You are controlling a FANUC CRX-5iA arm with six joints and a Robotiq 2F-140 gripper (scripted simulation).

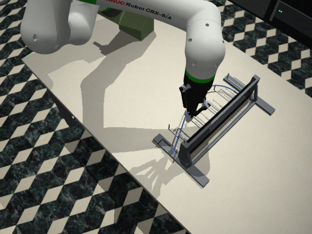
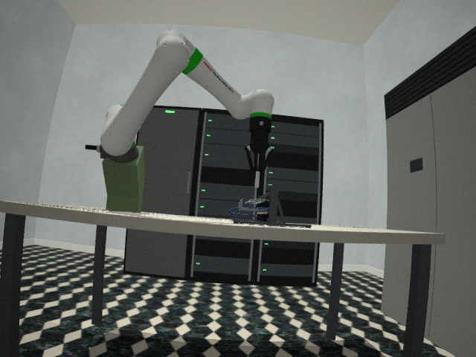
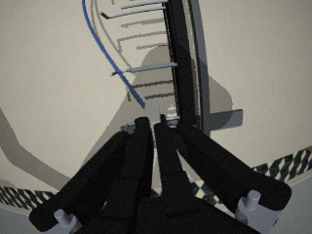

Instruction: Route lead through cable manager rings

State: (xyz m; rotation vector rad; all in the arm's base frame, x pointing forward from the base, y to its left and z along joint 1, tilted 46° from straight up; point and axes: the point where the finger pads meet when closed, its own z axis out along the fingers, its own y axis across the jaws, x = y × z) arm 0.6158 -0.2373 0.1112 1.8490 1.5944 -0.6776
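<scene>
— starting with the top view: what does the lead look like?
— a thin blue line. it arcs out from the far end of the rack, disappears behind the end effector, then runs straight past the wire rings at the near end, down to the rack's foot on the worktop.
— is it inside those rings?
— it crosses them, but the wires are too fine to tell whether it is inside.
— and the exterior view?
— the end effector hangs straight down over the rack. the lead shows only as a low blue loop, and the rack is small and dark against the cabinets.
— the wrist view?
— the lead curves along the panel front and ends right at the end effector. the fingertips are drawn together, and they hide the rest of the lead, so contact cannot be made out.
</scene>
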